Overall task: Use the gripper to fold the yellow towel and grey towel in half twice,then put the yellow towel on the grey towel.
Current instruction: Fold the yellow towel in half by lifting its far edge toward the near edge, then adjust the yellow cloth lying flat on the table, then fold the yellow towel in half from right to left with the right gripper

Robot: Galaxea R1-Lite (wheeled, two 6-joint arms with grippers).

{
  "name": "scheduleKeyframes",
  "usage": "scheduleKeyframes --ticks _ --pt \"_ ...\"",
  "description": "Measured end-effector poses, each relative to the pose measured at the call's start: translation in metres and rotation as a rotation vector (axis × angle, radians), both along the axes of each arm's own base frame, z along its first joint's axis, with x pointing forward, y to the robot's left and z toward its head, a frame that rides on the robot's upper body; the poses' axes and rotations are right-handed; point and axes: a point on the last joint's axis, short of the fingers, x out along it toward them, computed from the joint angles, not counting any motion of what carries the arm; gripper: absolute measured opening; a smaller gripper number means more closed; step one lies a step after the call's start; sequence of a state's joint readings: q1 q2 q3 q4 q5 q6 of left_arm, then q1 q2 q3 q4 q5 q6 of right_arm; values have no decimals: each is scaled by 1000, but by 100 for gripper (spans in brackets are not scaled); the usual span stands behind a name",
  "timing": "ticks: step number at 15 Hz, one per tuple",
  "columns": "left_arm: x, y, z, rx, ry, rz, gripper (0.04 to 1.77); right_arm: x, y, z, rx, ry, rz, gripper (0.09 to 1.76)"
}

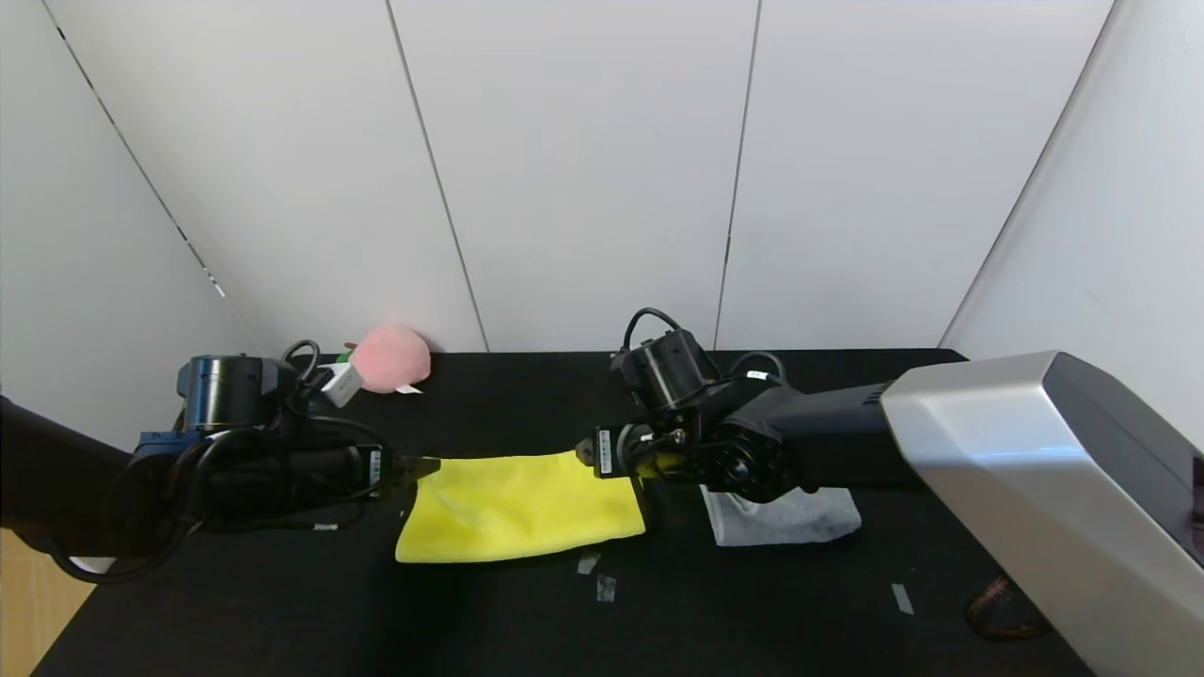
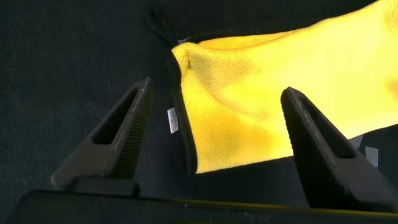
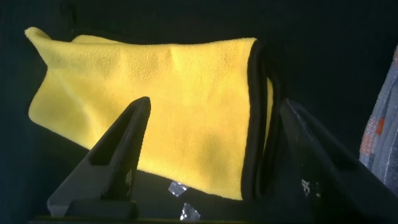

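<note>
Yellow towel lies folded between both grippers, left gripper and right gripper wide open, holding nothing. Grey towel beneath the right arm looks folded; stacking remains.

Bare table in front – pink plush at back-left, grey towel right

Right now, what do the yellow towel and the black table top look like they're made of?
The yellow towel looks like soft plush cloth, probably microfibre: fuzzy matte nap, thin black stitched edging. The black table top looks covered in a dull, felt-like fabric, since it shows no shine, though that is hard to tell for sure.
</note>
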State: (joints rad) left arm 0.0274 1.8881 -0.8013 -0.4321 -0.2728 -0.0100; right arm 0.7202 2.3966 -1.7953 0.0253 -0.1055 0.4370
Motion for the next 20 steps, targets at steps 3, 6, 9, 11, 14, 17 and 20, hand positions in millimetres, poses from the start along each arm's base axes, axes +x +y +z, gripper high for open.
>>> scheduleKeyframes --ticks 3,6,9,11,14,17,20 --pt "-1 0 2 0 -7 2 155 1 -3 2 1 0 -6 157" --pt "-2 0 5 -3 -13 5 160 2 -5 1 -4 4 -11 162" --pt "-4 0 7 -3 -22 5 164 3 -7 0 -7 7 -14 165" --pt "-4 0 8 -3 -25 4 166 2 -8 -2 -11 14 -16 166" --pt "-5 0 8 -3 -29 4 167 3 -10 -4 -17 20 -21 167" --pt "-6 0 9 -3 -31 4 169 3 -11 -10 -26 33 -25 169" --pt "-6 0 10 -3 -33 4 169 3 -11 -17 -34 49 -27 169"
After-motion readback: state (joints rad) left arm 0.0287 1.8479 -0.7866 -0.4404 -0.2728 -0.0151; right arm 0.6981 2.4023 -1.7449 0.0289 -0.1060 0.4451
